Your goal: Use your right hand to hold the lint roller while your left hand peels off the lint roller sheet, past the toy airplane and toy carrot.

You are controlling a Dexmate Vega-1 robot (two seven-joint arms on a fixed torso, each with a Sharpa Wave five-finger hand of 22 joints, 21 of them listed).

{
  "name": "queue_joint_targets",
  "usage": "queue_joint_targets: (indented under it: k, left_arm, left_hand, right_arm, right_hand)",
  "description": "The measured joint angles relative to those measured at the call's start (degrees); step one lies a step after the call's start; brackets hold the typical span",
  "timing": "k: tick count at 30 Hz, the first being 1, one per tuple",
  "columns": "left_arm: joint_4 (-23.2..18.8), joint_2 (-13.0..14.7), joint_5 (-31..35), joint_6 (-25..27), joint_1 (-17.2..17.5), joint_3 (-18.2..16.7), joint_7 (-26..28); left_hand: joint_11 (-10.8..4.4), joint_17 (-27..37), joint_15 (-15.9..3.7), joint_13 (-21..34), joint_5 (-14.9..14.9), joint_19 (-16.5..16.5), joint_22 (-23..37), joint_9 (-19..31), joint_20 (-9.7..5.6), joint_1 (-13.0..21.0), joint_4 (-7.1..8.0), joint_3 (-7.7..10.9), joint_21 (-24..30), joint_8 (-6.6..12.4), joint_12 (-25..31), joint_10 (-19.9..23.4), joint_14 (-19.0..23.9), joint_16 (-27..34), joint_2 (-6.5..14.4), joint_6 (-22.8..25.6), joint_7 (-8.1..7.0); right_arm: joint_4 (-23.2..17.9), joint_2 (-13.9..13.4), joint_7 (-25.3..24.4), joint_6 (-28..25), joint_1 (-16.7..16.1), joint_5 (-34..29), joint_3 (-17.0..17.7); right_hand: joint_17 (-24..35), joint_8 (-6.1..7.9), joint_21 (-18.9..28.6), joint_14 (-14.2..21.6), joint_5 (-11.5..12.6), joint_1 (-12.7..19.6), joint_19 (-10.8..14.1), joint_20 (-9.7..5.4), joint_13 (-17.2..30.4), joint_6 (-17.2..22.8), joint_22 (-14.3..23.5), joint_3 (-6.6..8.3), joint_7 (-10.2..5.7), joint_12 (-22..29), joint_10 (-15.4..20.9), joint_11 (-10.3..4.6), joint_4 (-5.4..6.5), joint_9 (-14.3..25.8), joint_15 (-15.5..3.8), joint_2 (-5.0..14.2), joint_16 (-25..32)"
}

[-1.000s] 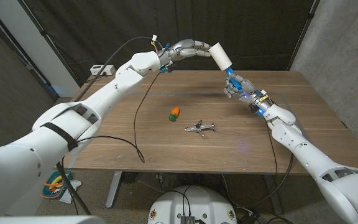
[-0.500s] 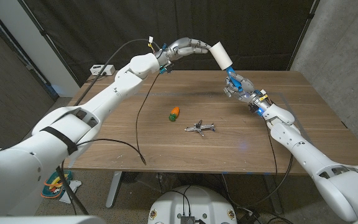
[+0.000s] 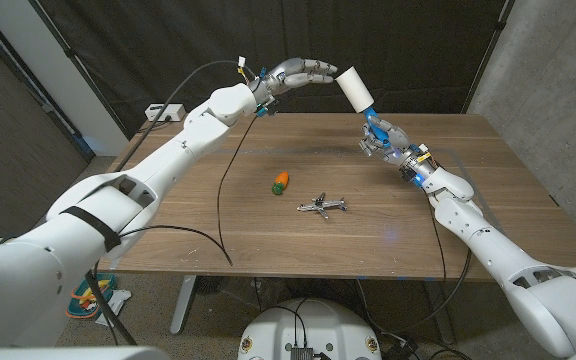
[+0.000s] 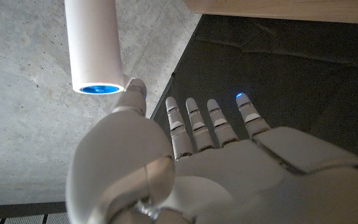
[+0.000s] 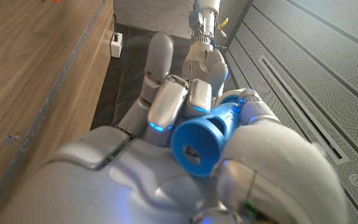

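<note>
The lint roller's white roll (image 3: 353, 90) is raised over the table's far side, tilted up toward the left. My right hand (image 3: 383, 138) grips its blue handle (image 5: 201, 140). My left hand (image 3: 303, 72) hangs at the roll's upper end with fingers stretched out and apart, holding nothing. In the left wrist view the thumb tip (image 4: 132, 93) is right beside the roll's blue-ringed end (image 4: 95, 88); I cannot tell whether they touch. The toy carrot (image 3: 281, 181) and the toy airplane (image 3: 322, 206) lie on the table nearer to me, in the middle.
A black cable (image 3: 222, 190) hangs from my left arm and trails across the wooden table (image 3: 506, 210). A power strip (image 3: 165, 112) sits behind the far left corner. A black curtain hangs behind the table, and a concrete wall (image 3: 548, 60) stands at the right.
My left hand's fingers have straightened and lifted from over the roll's upper end. The right hand and the lint roller have barely moved.
</note>
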Motion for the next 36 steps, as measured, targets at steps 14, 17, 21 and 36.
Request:
queue_joint_targets:
  k: [14, 17, 21, 36]
  left_arm:
    - [3.58, -1.37, -1.66, -2.69, -1.58, 0.28, -3.53]
    - [3.76, -1.69, -1.66, -2.69, -1.58, 0.15, -3.53]
    - [4.53, -2.31, -1.69, -2.96, -1.73, 0.12, -2.19]
    - [10.18, -4.70, -1.38, -4.86, -5.19, 1.21, -4.42]
  left_hand:
    - [-1.05, 0.70, -1.81, 0.53, 2.71, 0.67, -0.01, 0.00, -0.16, 1.28, 1.43, 0.06, 0.27, 2.78, 0.94, 3.82, 2.51, 0.92, 3.63, 7.65, -2.41]
    - [-1.44, 0.70, -2.36, 0.53, 2.71, 0.77, 0.25, 0.00, -0.07, 1.42, 1.66, 0.30, 0.47, 2.78, 0.94, 4.61, 3.47, 1.06, 4.32, 8.56, -2.73]
    - [-1.44, 0.96, -2.26, 0.53, 2.71, 0.77, 0.27, 0.00, -0.07, 1.41, 1.65, 0.30, 0.47, 2.78, 1.34, 4.61, 3.57, 1.37, 4.80, 8.63, -2.80]
    - [-0.91, 0.86, -1.62, 0.80, 1.62, 0.53, 0.27, -0.04, -0.06, 1.68, 1.71, -0.32, 0.47, 1.64, 0.88, 4.69, 2.93, 0.86, 5.41, 7.35, -2.19]
  right_arm:
    - [0.68, 0.24, 0.08, 0.42, 0.01, 0.20, 0.24]
    - [0.68, 0.24, 0.38, 0.46, 0.01, 0.20, 0.24]
    - [1.25, 0.41, 0.58, 0.62, 0.29, 0.21, 0.24]
    - [1.28, 0.71, 0.87, 1.59, -0.04, 0.31, 0.51]
  right_hand:
    - [0.00, 0.22, 0.00, -0.02, 0.00, 0.00, 0.00, 0.00, 0.01, 0.01, 0.00, 0.08, 0.00, 0.54, 0.01, 0.01, -0.08, -0.53, 0.02, 0.00, 0.00]
    - [0.00, 0.22, 0.00, -0.02, 0.00, 0.00, 0.00, 0.00, 0.01, 0.01, 0.00, 0.08, -0.01, 0.55, 0.01, 0.01, -0.08, -0.79, 0.02, 0.00, 0.00]
    - [0.00, 0.29, 0.00, -0.02, 0.00, 0.00, 0.00, 0.00, 0.01, 0.01, 0.01, 0.08, -0.01, 0.55, 0.01, 0.01, -0.08, -0.79, 0.02, 0.00, 0.00]
    - [0.00, 0.65, 0.00, -0.03, 0.00, -0.58, 0.00, 0.00, 0.04, 0.01, 0.00, 0.21, -0.01, 0.55, 0.02, 0.02, -0.21, -1.16, 0.03, -0.03, 0.00]
